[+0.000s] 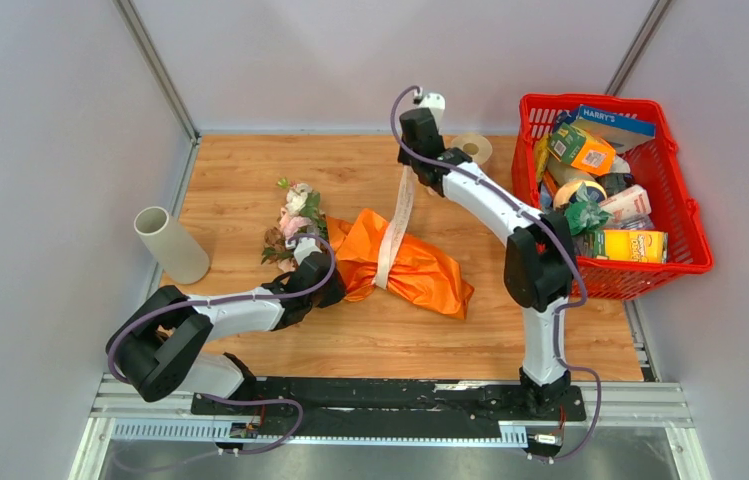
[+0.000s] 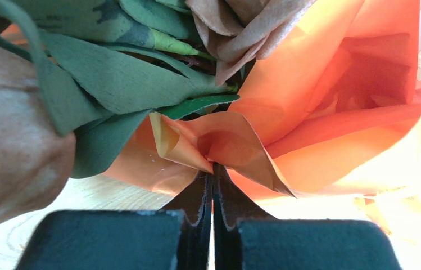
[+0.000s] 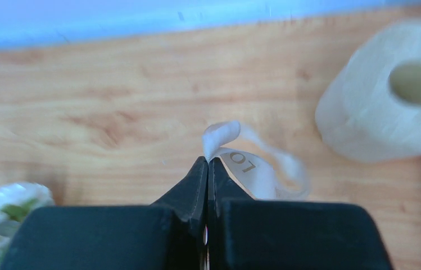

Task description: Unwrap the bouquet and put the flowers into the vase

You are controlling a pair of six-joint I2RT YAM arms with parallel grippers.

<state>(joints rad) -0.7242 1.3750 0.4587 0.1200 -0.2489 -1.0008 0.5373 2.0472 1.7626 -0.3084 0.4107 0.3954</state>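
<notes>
Ribbon removal: right claw (image 3: 208, 162), pinching the ribbon (image 3: 253, 167) at upper centre, should pull steadily away while left claw (image 2: 213, 167) pinches the paper (image 2: 331, 79) firmly

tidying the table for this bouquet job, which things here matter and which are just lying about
Job: bouquet, its paper pinched by the left gripper; ribbon, held by the right gripper; flowers; vase.
Lying about: toilet paper roll; red basket of groceries.
</notes>
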